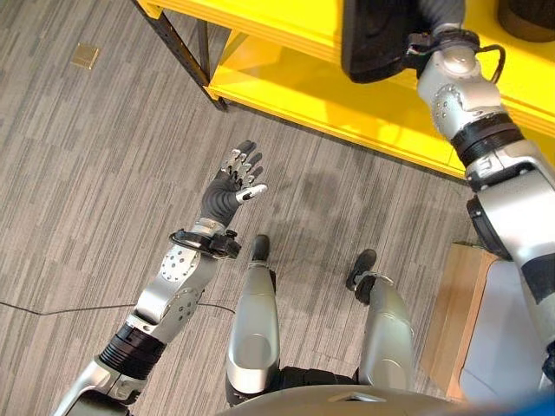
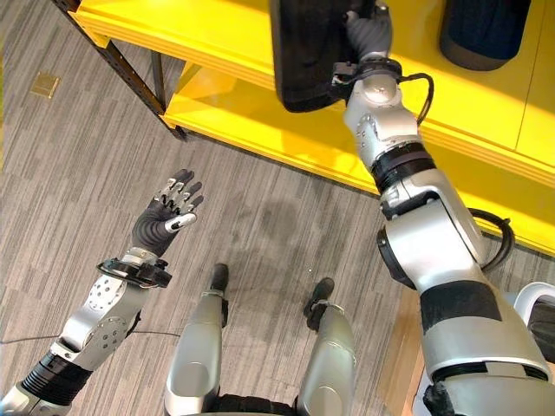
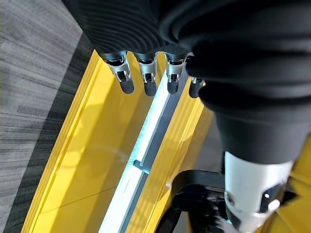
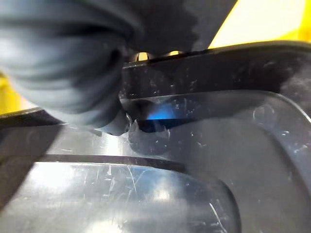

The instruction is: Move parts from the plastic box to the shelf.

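A big black plastic part point(image 2: 303, 52) is held up against the yellow shelf point(image 2: 486, 165), at its upper level. My right hand point(image 2: 368, 30) is on the part's right edge, raised high on an outstretched arm. Close up in the right wrist view, the part's glossy scratched surface point(image 4: 194, 160) lies just under that hand's dark cover point(image 4: 63, 58), with the fingers hooked over its rim. My left hand point(image 1: 238, 178) hovers over the carpet floor in front of the shelf, fingers point(image 3: 146, 80) straight and spread, holding nothing.
A dark round part point(image 2: 481, 30) stands on the shelf to the right of the held one. The shelf's black steel leg point(image 1: 186, 52) meets the floor at the left. A brass floor plate point(image 1: 85, 55) lies far left. A wooden stand point(image 1: 464, 312) is at the lower right.
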Motion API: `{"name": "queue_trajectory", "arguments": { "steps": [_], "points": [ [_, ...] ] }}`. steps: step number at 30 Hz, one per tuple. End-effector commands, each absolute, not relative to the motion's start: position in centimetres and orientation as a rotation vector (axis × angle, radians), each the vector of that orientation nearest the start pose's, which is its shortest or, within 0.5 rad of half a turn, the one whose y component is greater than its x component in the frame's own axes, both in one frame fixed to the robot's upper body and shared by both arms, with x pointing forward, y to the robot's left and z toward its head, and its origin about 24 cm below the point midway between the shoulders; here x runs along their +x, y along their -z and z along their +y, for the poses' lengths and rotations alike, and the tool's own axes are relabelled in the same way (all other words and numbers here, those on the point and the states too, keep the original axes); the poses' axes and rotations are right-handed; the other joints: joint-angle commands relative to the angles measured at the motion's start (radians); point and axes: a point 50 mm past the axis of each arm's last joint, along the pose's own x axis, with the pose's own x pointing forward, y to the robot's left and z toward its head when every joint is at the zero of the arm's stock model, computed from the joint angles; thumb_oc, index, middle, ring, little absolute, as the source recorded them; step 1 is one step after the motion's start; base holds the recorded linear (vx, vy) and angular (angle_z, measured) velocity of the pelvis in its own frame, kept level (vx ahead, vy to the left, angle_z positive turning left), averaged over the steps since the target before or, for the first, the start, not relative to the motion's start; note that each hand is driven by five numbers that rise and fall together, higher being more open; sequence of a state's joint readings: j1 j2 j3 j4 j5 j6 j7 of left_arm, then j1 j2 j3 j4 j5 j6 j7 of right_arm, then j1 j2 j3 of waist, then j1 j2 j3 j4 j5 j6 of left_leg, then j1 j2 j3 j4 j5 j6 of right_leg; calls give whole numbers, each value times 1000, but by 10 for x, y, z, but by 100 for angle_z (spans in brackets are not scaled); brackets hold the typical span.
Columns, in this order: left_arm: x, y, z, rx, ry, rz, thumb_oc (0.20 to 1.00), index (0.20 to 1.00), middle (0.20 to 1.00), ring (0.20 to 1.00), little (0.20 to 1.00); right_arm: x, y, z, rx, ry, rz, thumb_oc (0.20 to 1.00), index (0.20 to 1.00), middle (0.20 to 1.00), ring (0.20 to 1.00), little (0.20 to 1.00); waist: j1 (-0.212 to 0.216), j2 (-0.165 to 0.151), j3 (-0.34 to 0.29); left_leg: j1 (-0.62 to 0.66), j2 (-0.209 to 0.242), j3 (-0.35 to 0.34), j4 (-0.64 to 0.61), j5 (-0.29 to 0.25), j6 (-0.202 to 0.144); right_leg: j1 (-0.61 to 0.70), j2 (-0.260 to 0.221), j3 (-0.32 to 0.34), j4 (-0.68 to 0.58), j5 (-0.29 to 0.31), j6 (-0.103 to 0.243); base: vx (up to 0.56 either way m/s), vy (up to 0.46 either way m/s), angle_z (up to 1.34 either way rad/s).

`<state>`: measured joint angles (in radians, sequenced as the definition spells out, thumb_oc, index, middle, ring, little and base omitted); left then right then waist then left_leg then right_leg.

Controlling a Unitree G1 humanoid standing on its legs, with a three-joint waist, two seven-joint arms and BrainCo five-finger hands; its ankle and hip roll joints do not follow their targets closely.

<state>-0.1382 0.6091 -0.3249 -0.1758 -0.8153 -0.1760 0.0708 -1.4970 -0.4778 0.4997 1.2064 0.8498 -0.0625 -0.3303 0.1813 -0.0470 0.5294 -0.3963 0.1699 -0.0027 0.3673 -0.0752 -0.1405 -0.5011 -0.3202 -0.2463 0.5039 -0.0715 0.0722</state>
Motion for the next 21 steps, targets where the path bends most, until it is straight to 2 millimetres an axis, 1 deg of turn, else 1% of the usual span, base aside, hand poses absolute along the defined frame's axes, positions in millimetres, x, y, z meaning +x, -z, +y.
{"name": "queue_trajectory", "arguments": {
  "steps": [1,2,3,4,7,8,9,13,21],
  "points": [
    [246,-157,161,-242,450,-391,1000,1000,1000,1000,1000,405,-390,-177,142,236,-502,200,200,200,200,200,9,-10,-9,-81,76,-58,97,-55,-32,156,-112,64,-218,162,123,21,-7,6],
    [246,-158,160,-242,456,-393,1000,1000,1000,1000,1000,405,-390,-184,142,262,-492,200,200,200,200,200,12,-9,-9,-81,73,-59,98,-55,-31,158,-113,63,-218,161,123,26,2,7],
    [246,-157,158,-243,469,-388,1000,1000,1000,1000,1000,406,-385,-197,141,308,-462,200,200,200,200,200,15,-3,-10,-82,70,-61,98,-55,-28,160,-115,59,-217,160,124,23,-1,7],
    [247,-157,158,-243,469,-388,1000,1000,1000,1000,1000,406,-386,-198,141,308,-463,200,200,200,200,200,15,-3,-10,-82,70,-62,98,-55,-28,161,-115,58,-218,160,125,20,5,7],
    [248,-157,154,-248,485,-386,1000,1000,1000,1000,1000,405,-379,-217,153,382,-414,200,200,200,200,200,23,3,-10,-82,65,-64,95,-54,-25,170,-118,53,-221,159,126,15,3,2],
    [248,-157,154,-248,486,-386,1000,1000,1000,1000,1000,405,-379,-217,153,382,-414,200,200,200,200,200,23,4,-10,-82,65,-64,94,-54,-25,170,-118,53,-222,159,126,0,0,0],
    [248,-157,151,-253,496,-384,1000,1000,1000,1000,1000,404,-378,-225,150,410,-400,200,200,200,200,200,26,7,-10,-84,61,-65,94,-55,-24,171,-120,49,-222,159,127,0,0,0],
    [248,-158,148,-261,513,-388,1000,1000,1000,1000,1000,402,-379,-231,151,430,-396,200,200,200,200,200,34,12,-11,-92,55,-71,93,-53,-23,171,-122,44,-222,157,127,16,-7,6],
    [246,-158,141,-290,553,-382,1000,1000,1000,1000,1000,391,-400,-245,137,459,-440,200,200,200,200,200,59,20,-20,-110,41,-84,80,-45,-22,173,-130,23,-227,156,132,22,-8,5]
  ]
}}
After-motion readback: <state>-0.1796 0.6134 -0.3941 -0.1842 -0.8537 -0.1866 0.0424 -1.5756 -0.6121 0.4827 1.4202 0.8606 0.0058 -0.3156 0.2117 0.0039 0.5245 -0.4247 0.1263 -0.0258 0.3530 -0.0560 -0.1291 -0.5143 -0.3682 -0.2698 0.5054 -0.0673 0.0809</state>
